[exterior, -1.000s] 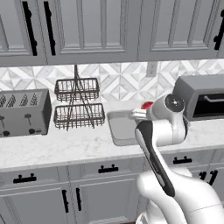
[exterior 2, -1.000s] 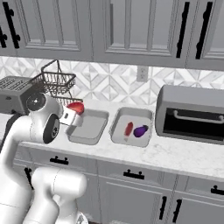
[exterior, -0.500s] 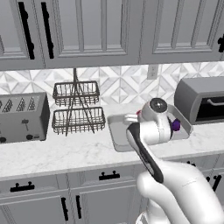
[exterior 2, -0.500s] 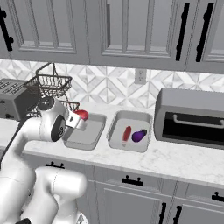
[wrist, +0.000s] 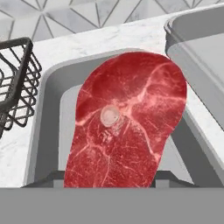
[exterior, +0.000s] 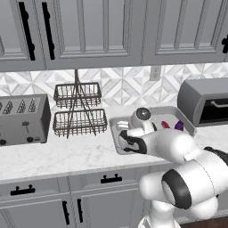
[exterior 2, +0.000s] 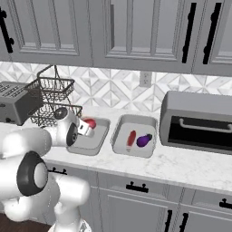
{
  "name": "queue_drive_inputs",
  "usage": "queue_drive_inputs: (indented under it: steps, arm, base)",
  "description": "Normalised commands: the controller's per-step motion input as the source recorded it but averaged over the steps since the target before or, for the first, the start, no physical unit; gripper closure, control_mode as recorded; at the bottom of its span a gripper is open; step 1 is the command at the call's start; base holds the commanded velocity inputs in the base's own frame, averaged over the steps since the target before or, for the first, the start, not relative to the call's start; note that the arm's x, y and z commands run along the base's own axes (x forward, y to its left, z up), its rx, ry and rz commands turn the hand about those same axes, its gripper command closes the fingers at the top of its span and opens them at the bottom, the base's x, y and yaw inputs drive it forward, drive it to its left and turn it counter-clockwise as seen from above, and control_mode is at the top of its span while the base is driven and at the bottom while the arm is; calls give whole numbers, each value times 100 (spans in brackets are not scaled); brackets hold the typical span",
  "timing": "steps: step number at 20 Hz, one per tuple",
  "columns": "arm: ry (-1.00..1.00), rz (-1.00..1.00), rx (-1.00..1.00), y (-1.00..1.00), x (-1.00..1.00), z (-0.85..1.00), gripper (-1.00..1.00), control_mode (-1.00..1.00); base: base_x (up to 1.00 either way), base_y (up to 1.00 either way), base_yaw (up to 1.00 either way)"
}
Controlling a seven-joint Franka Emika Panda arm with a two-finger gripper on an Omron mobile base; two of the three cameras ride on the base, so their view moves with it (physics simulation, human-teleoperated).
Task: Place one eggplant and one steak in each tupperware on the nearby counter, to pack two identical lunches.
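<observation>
Over the left tupperware (exterior 2: pixel 100 138): the steak (wrist: pixel 127 118) was gripped by the gripper (exterior 2: pixel 85 128), above the tray's floor.
Right tupperware (exterior 2: pixel 123 128): a second steak (exterior 2: pixel 132 137) and an eggplant (exterior 2: pixel 144 140) were seen lying side by side.
Counter (exterior 2: pixel 181 165): both trays were placed between the wire baskets (exterior: pixel 80 111) and the toaster oven (exterior 2: pixel 199 120).

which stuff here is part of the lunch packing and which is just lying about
Job: steak in the gripper, left tupperware, right tupperware with eggplant and second steak, counter.
Lying about: toaster, wire baskets, oven.
</observation>
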Motion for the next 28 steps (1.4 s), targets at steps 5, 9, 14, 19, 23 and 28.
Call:
queue_drive_inputs:
  steps: [5, 9, 14, 19, 23, 28]
  arm:
    - [0, 0, 0, 1, 75, -44, -100, -100]
    - [5, 0, 0, 0, 14, 5, -100, -100]
    - [5, 0, 0, 5, -2, 62, -100, -100]
    - [0, 0, -1, 22, -5, 100, -100, -100]
    - [2, 1, -1, 4, -56, 100, -100, -100]
    - [4, 0, 0, -24, -100, 96, -100, -100]
  base:
    - [0, 0, 0]
    - [0, 0, 0]
    - [0, 0, 0]
    - [0, 0, 0]
    - [0, 0, 0]
    - [0, 0, 0]
